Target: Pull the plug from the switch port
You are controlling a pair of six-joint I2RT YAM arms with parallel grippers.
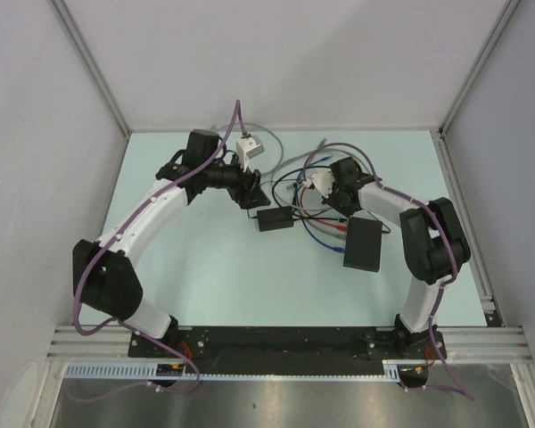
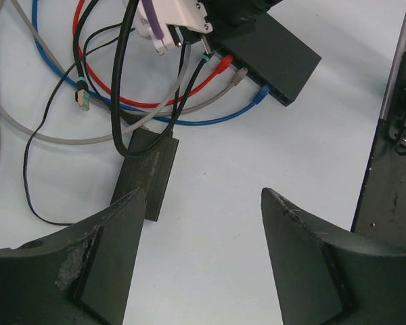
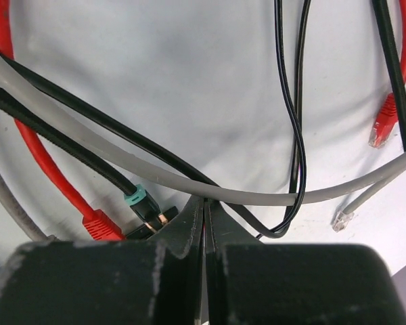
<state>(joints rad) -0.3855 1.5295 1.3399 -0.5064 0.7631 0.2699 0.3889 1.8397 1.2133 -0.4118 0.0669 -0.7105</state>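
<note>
The switch [image 2: 277, 57] lies flat on the surface [image 1: 214, 267] on the right side, just in front of the right arm. Its row of sockets runs along the narrow edge that faces left. Red [image 2: 220, 64], grey [image 2: 238, 76] and blue [image 2: 259, 95] connectors sit in that edge. So does a black plug [image 3: 143, 203] with a teal boot, at the far end of the row in its switch port [image 2: 214, 50].

The right pincer [image 3: 204, 223] stands directly over that far end, its fingers pressed together. A grey cable [image 3: 257, 196] and a thin black cord cross at the tips. The wrist view is too crowded to show whether anything thin is nipped between them, but they are not around the teal-booted plug. That plug lies just beside the tips, on their left in the wrist view.

The plug's long axis runs straight out of the edge, leftward across the surface, so a clean pull would probably go along that line, away from the box.

The left pincer [image 2: 203, 196] is wide open and empty. It hangs above the smaller black brick [image 2: 149, 172], well apart from the sockets. The right arm is plainly the nearer one.
</note>
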